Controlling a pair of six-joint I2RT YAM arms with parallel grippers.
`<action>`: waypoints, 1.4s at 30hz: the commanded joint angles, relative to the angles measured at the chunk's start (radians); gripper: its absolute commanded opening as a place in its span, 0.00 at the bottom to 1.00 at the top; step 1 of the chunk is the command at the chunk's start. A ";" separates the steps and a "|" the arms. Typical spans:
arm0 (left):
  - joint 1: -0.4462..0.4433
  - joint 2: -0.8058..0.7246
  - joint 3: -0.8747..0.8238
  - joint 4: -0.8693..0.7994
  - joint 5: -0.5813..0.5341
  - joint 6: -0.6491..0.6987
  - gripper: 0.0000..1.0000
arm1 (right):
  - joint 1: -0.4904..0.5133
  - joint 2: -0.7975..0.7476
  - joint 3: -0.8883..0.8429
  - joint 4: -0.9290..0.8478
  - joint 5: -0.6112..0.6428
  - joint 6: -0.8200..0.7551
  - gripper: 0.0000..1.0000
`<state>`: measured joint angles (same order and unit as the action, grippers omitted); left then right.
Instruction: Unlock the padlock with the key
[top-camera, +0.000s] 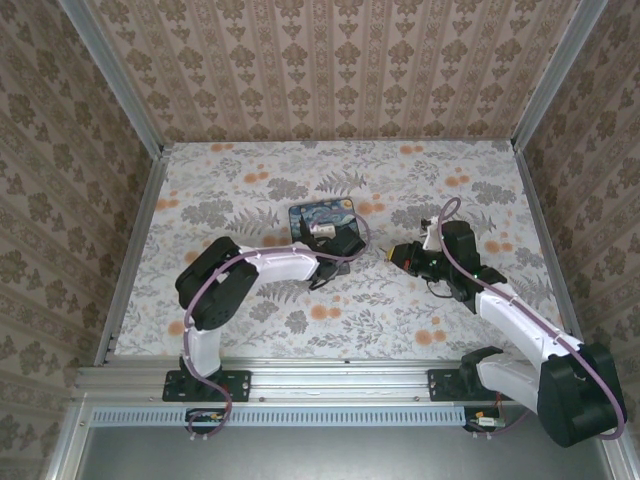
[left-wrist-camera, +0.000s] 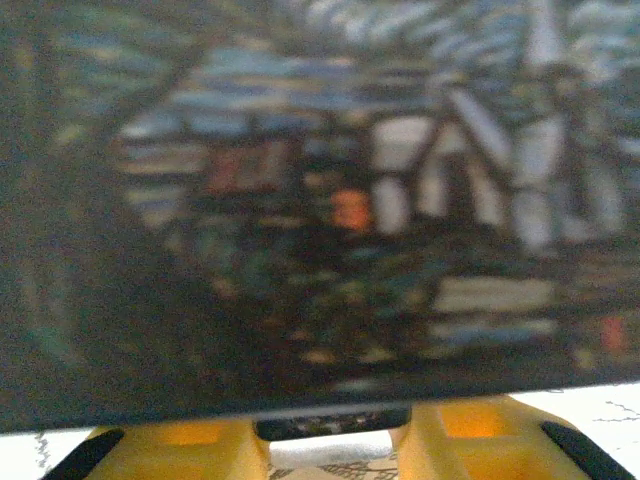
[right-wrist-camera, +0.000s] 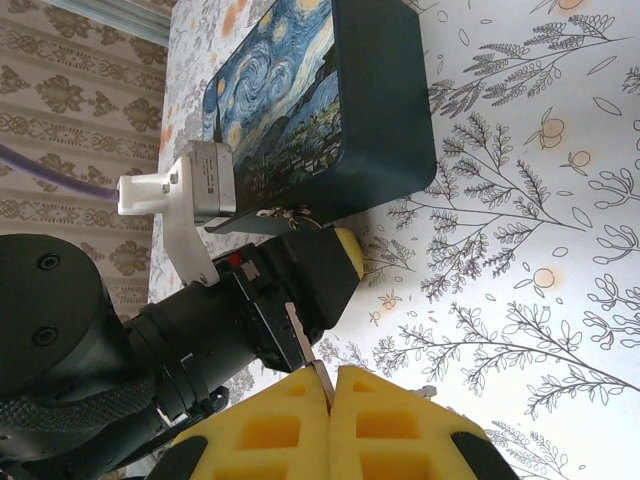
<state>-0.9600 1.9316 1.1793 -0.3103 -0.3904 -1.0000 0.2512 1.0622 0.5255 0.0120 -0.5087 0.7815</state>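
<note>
Pressed flat together at the bottom of the right wrist view, the yellow fingers (right-wrist-camera: 270, 430) of the right gripper (right-wrist-camera: 330, 385) leave no gap between them. A thin dark metal sliver, seemingly the key (right-wrist-camera: 303, 338), sticks out from their seam and points toward the blue swirl-painted box (right-wrist-camera: 380, 110). From above, this gripper hangs to the right of the box and clear of it. The right arm (top-camera: 520, 320) reaches forward and inward from its base, with its wrist turned toward the box's right side. The left gripper (left-wrist-camera: 330, 432) sits hard against the near edge of the box, and the box's blurred painted face looms just over its yellow fingers (left-wrist-camera: 190, 448). Those jaws stand a narrow gap apart with a small dark piece (left-wrist-camera: 330, 425) between them. Whether they pinch it, and what it is, I cannot tell. The left arm (top-camera: 270, 265) bends high at the elbow, and its forearm lies low across the flower-printed tabletop (top-camera: 250, 190) toward the box.
</note>
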 joint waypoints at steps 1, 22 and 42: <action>0.008 0.019 0.023 -0.030 -0.014 0.002 0.29 | -0.004 -0.008 -0.013 0.018 -0.026 0.005 0.00; 0.117 -0.214 0.353 -0.841 0.562 -0.027 0.23 | -0.005 -0.109 0.160 -0.297 -0.025 -0.119 0.00; 0.246 -0.012 0.587 -0.993 0.874 -0.163 0.42 | 0.020 -0.140 0.179 -0.366 -0.114 -0.103 0.00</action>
<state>-0.7349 1.8969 1.7077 -1.2690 0.4488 -1.1542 0.2577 0.9047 0.6621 -0.3420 -0.5873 0.6830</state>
